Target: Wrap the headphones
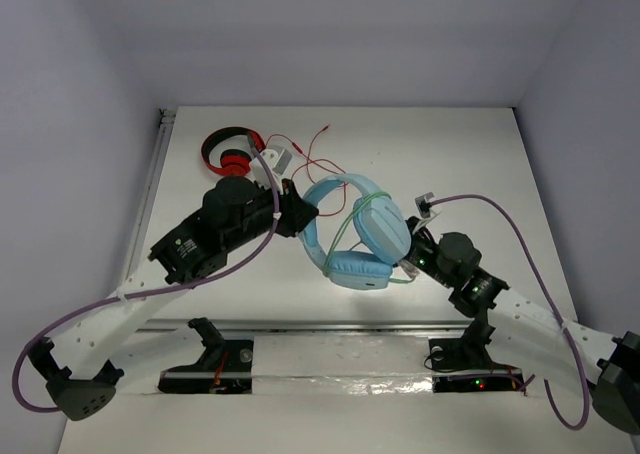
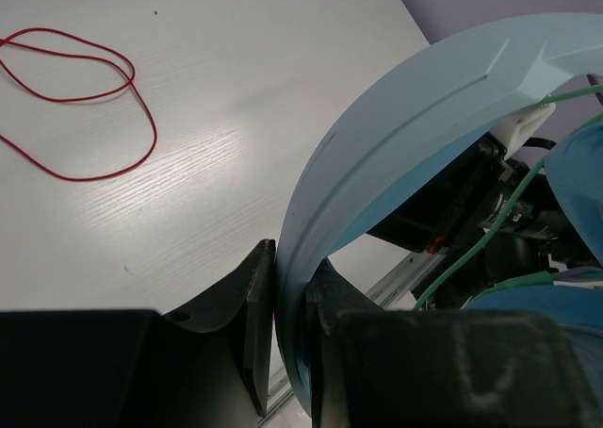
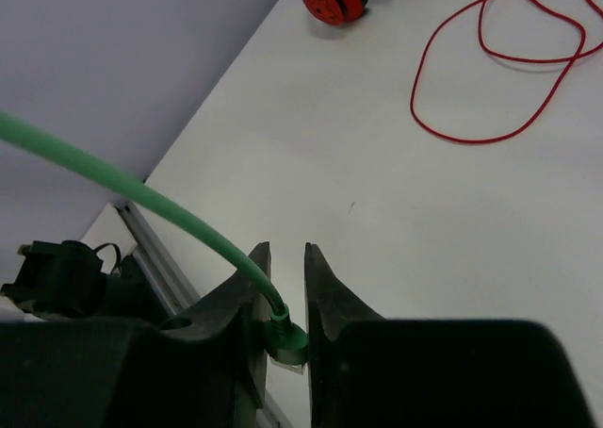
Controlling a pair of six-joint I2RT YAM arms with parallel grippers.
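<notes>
The light blue headphones (image 1: 352,232) are held up over the middle of the table, ear cups stacked toward the right. Their thin green cable (image 1: 345,224) loops across the cups. My left gripper (image 1: 301,219) is shut on the wide blue headband (image 2: 405,136), which passes between its jaws in the left wrist view (image 2: 292,301). My right gripper (image 1: 411,259) sits at the lower right of the ear cups. In the right wrist view it (image 3: 283,291) is shut on the cable's green plug (image 3: 285,338), and the cable (image 3: 141,197) runs off up and to the left.
Smaller red-and-black headphones (image 1: 232,152) lie at the back left with their red cable (image 1: 315,149) looped on the table, also visible in the right wrist view (image 3: 490,70). A metal rail (image 1: 340,326) runs along the near edge. Purple arm cables hang at both sides.
</notes>
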